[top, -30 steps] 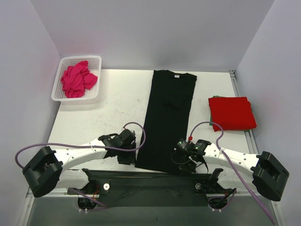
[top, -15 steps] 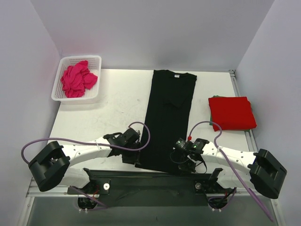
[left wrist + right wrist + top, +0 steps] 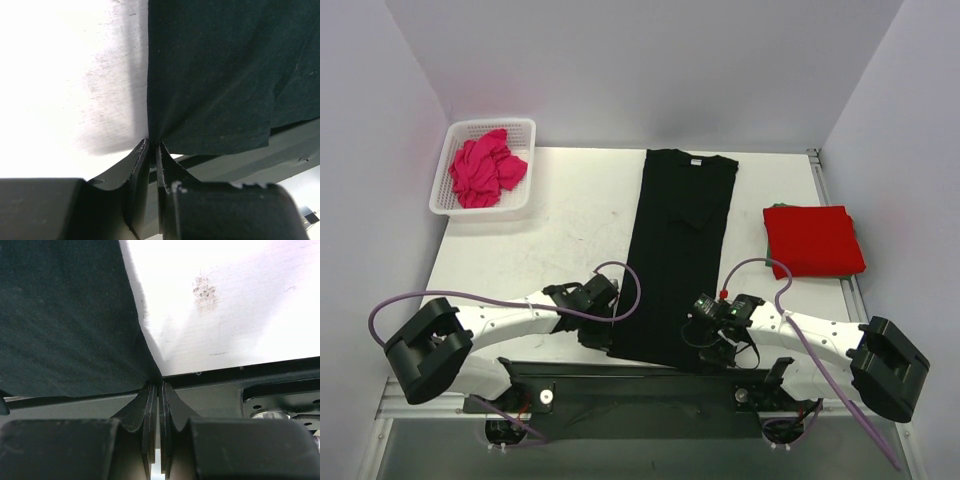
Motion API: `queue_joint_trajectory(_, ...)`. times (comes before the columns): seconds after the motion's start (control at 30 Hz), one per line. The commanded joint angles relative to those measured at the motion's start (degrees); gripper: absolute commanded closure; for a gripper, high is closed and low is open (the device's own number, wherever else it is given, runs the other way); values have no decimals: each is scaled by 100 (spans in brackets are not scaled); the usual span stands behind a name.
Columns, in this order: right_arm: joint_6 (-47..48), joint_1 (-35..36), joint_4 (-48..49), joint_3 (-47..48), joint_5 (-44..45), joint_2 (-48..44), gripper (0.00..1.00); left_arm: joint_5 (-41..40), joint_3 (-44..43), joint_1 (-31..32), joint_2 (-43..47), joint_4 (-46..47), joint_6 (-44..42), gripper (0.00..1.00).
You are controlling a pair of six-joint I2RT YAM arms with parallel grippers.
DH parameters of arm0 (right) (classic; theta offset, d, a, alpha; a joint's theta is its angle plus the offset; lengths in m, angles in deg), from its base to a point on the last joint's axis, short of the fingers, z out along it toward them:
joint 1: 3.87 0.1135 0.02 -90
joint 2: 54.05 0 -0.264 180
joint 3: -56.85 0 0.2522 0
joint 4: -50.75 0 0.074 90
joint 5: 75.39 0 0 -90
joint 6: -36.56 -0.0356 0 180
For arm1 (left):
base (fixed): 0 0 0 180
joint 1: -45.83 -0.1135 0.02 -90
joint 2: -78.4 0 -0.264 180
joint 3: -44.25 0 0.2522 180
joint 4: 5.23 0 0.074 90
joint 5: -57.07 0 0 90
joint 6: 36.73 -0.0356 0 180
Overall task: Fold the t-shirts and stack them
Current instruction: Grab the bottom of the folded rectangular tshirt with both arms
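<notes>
— Black t-shirt (image 3: 675, 250) lies long and flat down the middle of the table (image 3: 550, 230). Why are both arms at its near end?
— Each one pinches a bottom corner. The left gripper (image 3: 152, 145) has its fingers squeezed on the near left corner. The right gripper (image 3: 159, 385) is squeezed tight on the near right corner.
— Why the corners?
— I think it is so they can lift the bottom edge evenly and fold it up toward the neck. Two corners hold the cloth straight.
— And the red t-shirt (image 3: 813, 240)?
— It sits folded on the right side. I guess the stack grows there. The pink t-shirt (image 3: 483, 170) is bunched up in the white basket (image 3: 445, 205), far left, not folded yet.
</notes>
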Motion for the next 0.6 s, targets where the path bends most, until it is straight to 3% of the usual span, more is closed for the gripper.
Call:
queue_joint_trajectory(0.0,-151,-4,-359,14,298,-77,100,-244,-106,29,72,-501,-119,80)
queue_joint_trajectory(0.2,-186,5,-386,23,298,-69,100,-297,-124,29,133,-554,-136,80)
queue_joint_trajectory(0.37,-178,5,-403,67,342,-104,100,-34,-1,29,326,-195,-259,99)
queue_joint_trajectory(0.57,-160,67,-474,216,421,-375,100,152,122,29,616,52,-338,100)
